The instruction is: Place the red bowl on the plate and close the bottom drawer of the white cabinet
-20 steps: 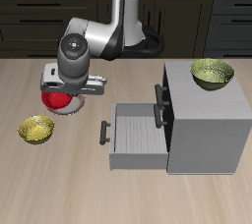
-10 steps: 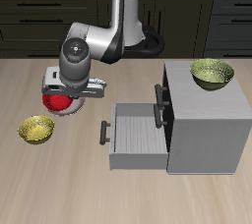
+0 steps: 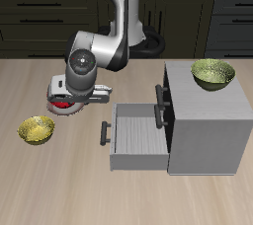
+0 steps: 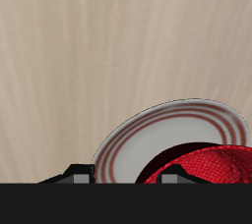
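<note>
The red bowl (image 3: pixel 60 102) rests on the plate (image 3: pixel 65 110), whose reddish rim shows around it. In the wrist view the red bowl (image 4: pixel 209 165) sits inside the plate (image 4: pixel 148 135). My gripper (image 3: pixel 70 95) hangs just above the bowl, shifted toward the cabinet. It is open; both dark fingertips (image 4: pixel 75 174) stand apart with nothing between them, so the gripper (image 4: pixel 123 176) holds nothing. The bottom drawer (image 3: pixel 135 136) of the white cabinet (image 3: pixel 208 120) is pulled out, its dark bar handle (image 3: pixel 105 133) facing the plate side.
A yellow-gold bowl (image 3: pixel 37 129) lies nearer the table's front edge than the plate. An olive-green bowl (image 3: pixel 212 73) stands on top of the cabinet. Two more dark handles (image 3: pixel 159 106) sit on the cabinet front above the open drawer.
My gripper has lowered the red bowl to the plate, opened and drifted toward the cabinet. The bowl is now on the plate. The drawer has not moved.
</note>
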You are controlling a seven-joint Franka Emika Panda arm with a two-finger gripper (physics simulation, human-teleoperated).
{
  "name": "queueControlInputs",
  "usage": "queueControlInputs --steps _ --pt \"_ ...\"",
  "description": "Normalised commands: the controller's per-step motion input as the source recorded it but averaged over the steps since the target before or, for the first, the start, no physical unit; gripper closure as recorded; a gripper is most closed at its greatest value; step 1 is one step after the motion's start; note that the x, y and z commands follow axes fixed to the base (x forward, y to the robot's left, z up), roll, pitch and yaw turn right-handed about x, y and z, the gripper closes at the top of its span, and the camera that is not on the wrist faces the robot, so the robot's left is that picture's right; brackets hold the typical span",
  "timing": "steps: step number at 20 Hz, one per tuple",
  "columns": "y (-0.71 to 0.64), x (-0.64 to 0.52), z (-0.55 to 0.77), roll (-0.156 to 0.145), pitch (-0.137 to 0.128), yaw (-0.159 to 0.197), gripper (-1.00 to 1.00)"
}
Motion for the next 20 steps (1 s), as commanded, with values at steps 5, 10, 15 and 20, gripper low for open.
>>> queueControlInputs --steps 5,10,15,20 --pt "0.03 -0.01 0.04 0.000 -0.006 0.014 -1.00" --pt "-0.02 -0.05 0.13 -0.009 -0.022 -0.003 -1.00" --pt "-0.07 -0.01 0.21 -0.013 -0.033 -0.015 -1.00" --pt "0.10 -0.06 0.24 0.021 -0.041 -0.027 -1.00"
